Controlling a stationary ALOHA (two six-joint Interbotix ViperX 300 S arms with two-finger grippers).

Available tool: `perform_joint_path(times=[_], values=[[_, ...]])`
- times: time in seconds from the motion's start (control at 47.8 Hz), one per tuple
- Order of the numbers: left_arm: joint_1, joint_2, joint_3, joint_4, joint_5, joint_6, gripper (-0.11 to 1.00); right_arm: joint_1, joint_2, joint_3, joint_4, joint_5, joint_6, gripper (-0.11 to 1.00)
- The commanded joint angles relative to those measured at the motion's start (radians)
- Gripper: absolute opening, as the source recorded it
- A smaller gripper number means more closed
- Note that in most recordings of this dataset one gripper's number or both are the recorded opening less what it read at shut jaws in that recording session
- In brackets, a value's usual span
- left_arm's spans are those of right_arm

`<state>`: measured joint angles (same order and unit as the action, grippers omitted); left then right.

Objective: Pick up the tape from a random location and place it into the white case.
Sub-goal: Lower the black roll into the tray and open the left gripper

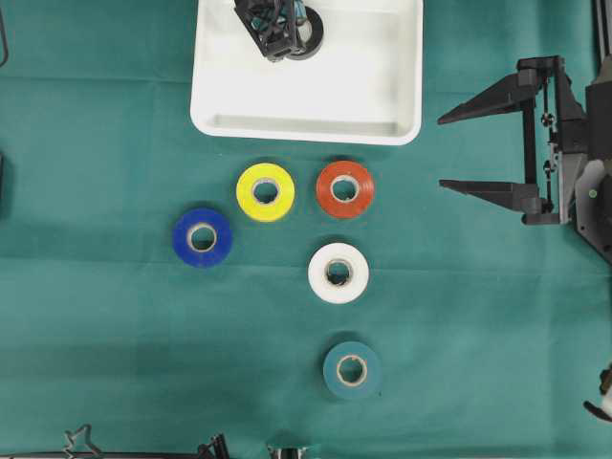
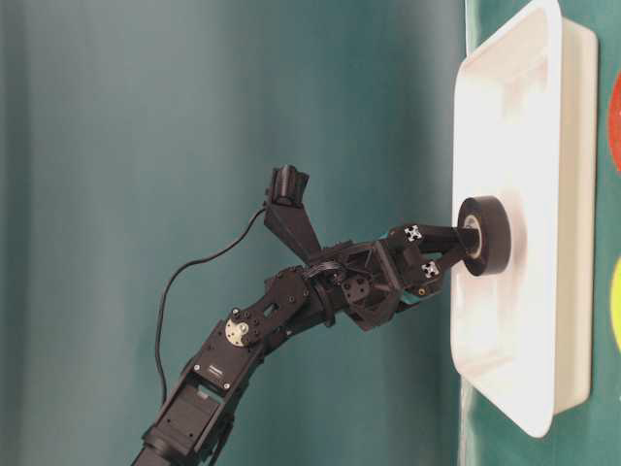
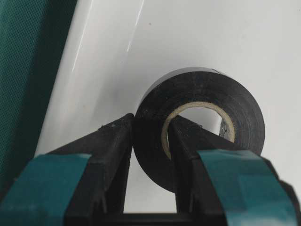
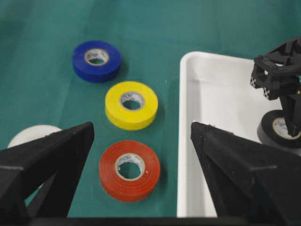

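Green cloth [image 1: 96,325] — blue roll [image 1: 202,236], yellow roll [image 1: 265,191], red roll [image 1: 344,188], white roll [image 1: 338,273], teal roll [image 1: 352,370].

A green cloth [image 1: 105,344] covers the whole work surface and reaches every edge of the overhead view. Its weave shows as a fine mesh texture in the left wrist view. Faint horizontal fold lines cross it, one band running level near the upper part of the overhead view and another lower down. The light is even and fairly soft, casting only small, short shadows on the cloth. In the table-level view the same green cloth fills the backdrop, blurred and darker towards the left side. No wall, floor or window can be made out.
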<state>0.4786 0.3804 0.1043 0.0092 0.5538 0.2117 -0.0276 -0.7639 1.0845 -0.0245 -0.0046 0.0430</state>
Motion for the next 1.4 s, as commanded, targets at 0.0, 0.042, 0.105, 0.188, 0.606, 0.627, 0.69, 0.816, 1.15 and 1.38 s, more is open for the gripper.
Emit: perform_joint_path(times=[0.0, 0.042, 0.105, 0.188, 0.606, 0.627, 0.69, 0.816, 1.15, 1.38], values=[[0.003, -0.02, -0.011, 0.0, -0.008, 0.005, 0.19, 0.0, 0.0, -0.028, -0.002, -0.006, -0.002, 0.93], [0.002, -0.02, -0.011, 0.0, -0.008, 0.008, 0.19, 0.0, 0.0, -0.028, -0.002, -0.006, -0.002, 0.93], [0.002, -0.021, -0.011, -0.002, -0.008, 0.008, 0.19, 0.0, 0.0, -0.028, -0.002, -0.006, -0.002, 0.93], [0.002, -0.021, -0.011, -0.003, -0.008, 0.011, 0.19, 0.0, 0.0, -0.028, -0.002, -0.008, -0.002, 0.93], [0.0, -0.023, -0.011, -0.005, -0.055, 0.048, 0.92, 0.0, 0.0, -0.029, -0.002, -0.003, -0.002, 0.93], [0.0, -0.021, -0.011, -0.005, -0.055, 0.048, 0.95, 0.0, 0.0, -0.028, -0.002, -0.003, -0.002, 0.93], [0.0, -0.021, -0.009, -0.005, -0.055, 0.049, 0.99, 0.0, 0.0, -0.029, -0.002, -0.003, -0.002, 0.93], [0.0, -0.023, -0.008, -0.005, -0.054, 0.048, 0.99, 0.0, 0.0, -0.028, -0.002, -0.003, -0.002, 0.93], [-0.002, -0.081, -0.008, -0.005, 0.02, 0.051, 0.99, 0.0, -0.002, -0.032, -0.002, -0.003, 0.0, 0.93], [-0.023, -0.23, -0.012, -0.005, 0.109, 0.052, 0.99, 0.0, 0.0, -0.041, -0.002, 0.006, 0.0, 0.93]])
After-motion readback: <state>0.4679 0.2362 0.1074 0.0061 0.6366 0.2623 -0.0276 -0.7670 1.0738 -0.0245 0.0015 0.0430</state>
